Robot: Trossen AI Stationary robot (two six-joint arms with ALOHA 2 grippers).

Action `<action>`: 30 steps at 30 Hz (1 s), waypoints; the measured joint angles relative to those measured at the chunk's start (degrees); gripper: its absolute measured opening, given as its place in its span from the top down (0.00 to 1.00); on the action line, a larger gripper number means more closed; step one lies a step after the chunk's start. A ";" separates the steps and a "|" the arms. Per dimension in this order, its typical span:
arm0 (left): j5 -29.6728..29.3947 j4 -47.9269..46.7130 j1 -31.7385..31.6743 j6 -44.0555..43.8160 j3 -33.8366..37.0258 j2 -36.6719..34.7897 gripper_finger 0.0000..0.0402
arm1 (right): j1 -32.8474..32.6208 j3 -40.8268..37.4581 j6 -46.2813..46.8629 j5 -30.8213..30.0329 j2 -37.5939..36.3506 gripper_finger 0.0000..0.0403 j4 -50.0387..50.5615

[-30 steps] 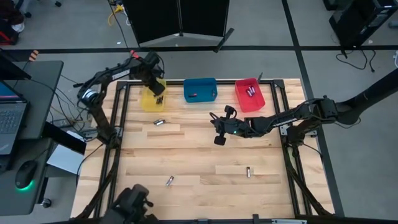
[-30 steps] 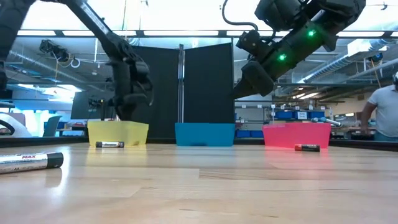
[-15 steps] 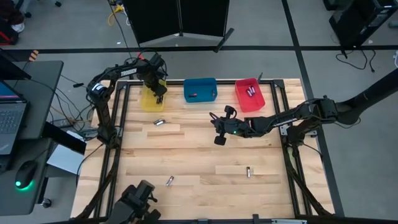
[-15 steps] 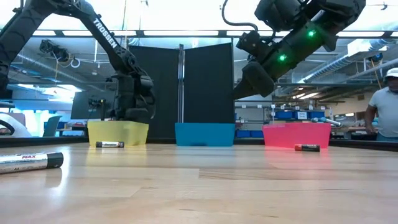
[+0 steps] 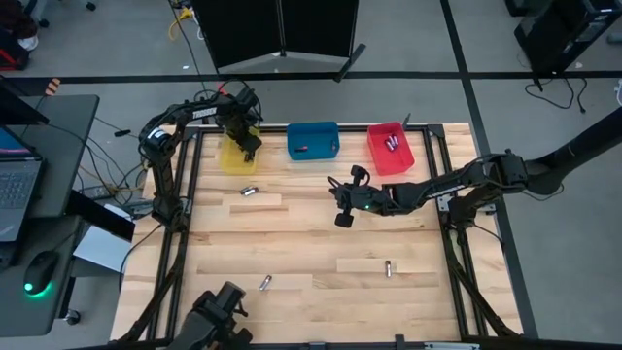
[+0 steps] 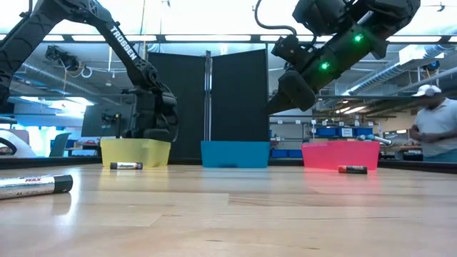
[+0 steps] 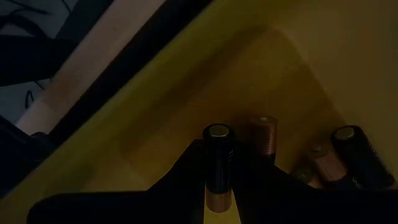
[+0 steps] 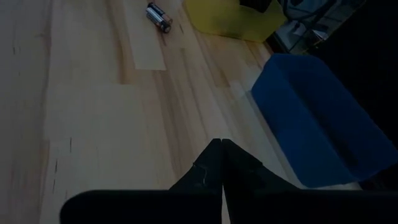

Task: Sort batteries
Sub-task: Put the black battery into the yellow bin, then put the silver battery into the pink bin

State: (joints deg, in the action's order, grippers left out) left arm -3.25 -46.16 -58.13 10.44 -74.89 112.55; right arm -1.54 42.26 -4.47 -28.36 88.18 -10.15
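Left gripper (image 7: 219,186) has dropped lower into yellow bin (image 5: 233,156), jaws clamped on battery (image 7: 218,155), so release looks imminent; right gripper (image 5: 342,201) idle mid-table, jaws together.

High cam overhead; low cam table-level; both share bins (image 5: 313,140).

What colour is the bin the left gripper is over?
Yellow bin, clearest in the high view.

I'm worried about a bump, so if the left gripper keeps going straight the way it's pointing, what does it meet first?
Probably the yellow bin's floor. The left gripper points down into the bin, holding a battery, with other batteries lying just beside that line. Depth is hard to judge.
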 joint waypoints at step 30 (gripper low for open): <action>-0.26 0.05 2.74 -1.25 0.31 -13.52 0.55 | 0.00 0.04 -4.51 0.00 0.00 0.97 -0.09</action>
State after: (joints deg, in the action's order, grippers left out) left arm -3.51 -46.12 -55.39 9.19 -74.59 99.03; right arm -1.54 42.30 -8.97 -28.36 88.18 -10.24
